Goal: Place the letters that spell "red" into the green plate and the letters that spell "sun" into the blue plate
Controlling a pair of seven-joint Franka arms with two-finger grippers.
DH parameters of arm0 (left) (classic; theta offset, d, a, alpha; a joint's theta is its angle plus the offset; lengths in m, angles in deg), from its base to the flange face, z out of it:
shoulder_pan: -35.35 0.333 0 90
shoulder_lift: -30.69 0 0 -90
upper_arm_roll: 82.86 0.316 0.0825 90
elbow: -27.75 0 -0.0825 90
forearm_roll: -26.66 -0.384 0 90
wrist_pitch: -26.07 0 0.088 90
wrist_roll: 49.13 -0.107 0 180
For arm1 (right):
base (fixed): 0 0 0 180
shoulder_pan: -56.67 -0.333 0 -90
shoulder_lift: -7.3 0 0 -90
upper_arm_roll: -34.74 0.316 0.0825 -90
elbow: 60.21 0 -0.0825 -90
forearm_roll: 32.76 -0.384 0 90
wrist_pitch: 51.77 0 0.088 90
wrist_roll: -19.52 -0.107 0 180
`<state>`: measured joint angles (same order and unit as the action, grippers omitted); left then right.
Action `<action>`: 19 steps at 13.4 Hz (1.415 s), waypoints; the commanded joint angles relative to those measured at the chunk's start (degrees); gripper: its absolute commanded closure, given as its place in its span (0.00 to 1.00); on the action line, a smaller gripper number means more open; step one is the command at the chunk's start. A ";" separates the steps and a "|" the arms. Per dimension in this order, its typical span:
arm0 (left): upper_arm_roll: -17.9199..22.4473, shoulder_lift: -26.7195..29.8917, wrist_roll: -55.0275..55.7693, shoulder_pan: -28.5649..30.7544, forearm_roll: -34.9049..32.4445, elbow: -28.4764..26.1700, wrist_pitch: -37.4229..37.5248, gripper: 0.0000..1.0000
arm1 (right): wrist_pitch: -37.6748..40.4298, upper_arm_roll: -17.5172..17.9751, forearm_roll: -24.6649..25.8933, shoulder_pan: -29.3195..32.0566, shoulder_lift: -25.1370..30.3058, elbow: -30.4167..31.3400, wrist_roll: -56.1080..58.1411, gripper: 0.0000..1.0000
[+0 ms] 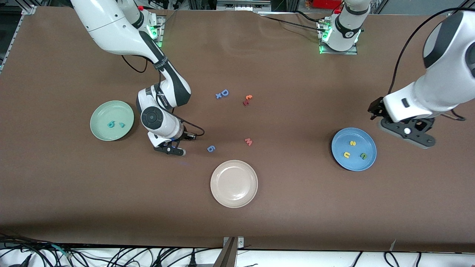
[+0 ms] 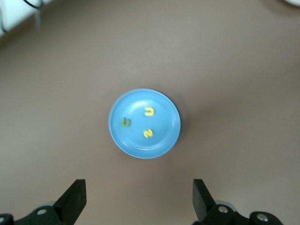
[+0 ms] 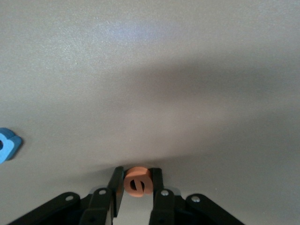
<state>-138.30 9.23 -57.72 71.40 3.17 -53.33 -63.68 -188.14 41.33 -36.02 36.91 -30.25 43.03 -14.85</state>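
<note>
Orange foam, the "e" (image 3: 138,182), sits pinched between the fingers of my right end effector (image 3: 137,185), low against the brown worktop (image 1: 297,207); in my right wrist view it lies flat, its sides against the pads, and I can see its face with the opening. From the green plate (image 1: 99,130) my right end effector is at about four o'clock in the front view. That plate already carries the teal "d" (image 1: 111,124) and teal "r" (image 1: 121,125), side by side.

The blue "6" (image 1: 211,148) lies just beside my grip, toward the left arm's end. The beige plate (image 1: 219,193) is nearer the front camera than it; the pinkish "w" (image 1: 248,141), the blue "D" (image 1: 223,93) and a small orange-and-red cluster (image 1: 247,99) lie farther up the worktop.

My left end effector (image 2: 139,199) hovers with fingers apart by the blue plate (image 1: 367,163), which holds the yellow "s" (image 1: 353,143), yellow "u" (image 1: 346,154) and green "n" (image 1: 363,156).
</note>
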 commanded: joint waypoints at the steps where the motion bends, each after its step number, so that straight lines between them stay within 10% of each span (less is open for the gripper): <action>1: 6.46 0.63 -0.38 -3.87 3.96 3.99 1.16 0.00 | 4.34 -0.52 0.45 0.51 1.06 -1.55 1.32 0.80; 6: 33.42 6.42 3.73 -18.27 24.16 4.44 1.16 0.00 | 23.76 -7.36 0.27 0.86 8.18 -4.10 10.18 0.80; 9: 45.21 9.76 8.84 -28.54 25.42 0.41 1.07 0.00 | 31.32 -14.91 0.10 0.95 9.68 -3.66 20.10 0.80; 15: 48.50 26.36 11.49 -35.17 25.42 -20.67 -7.25 0.00 | 30.30 -25.65 0.01 0.95 10.12 5.02 35.67 0.80; 19: 51.82 26.30 11.58 -37.97 25.42 -20.26 -6.32 0.00 | 23.71 -27.86 -0.34 0.86 12.40 14.17 38.33 0.78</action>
<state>-89.65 34.55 -46.10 35.79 27.29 -72.13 -69.26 -161.10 13.91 -36.06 38.42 -21.34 51.77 22.47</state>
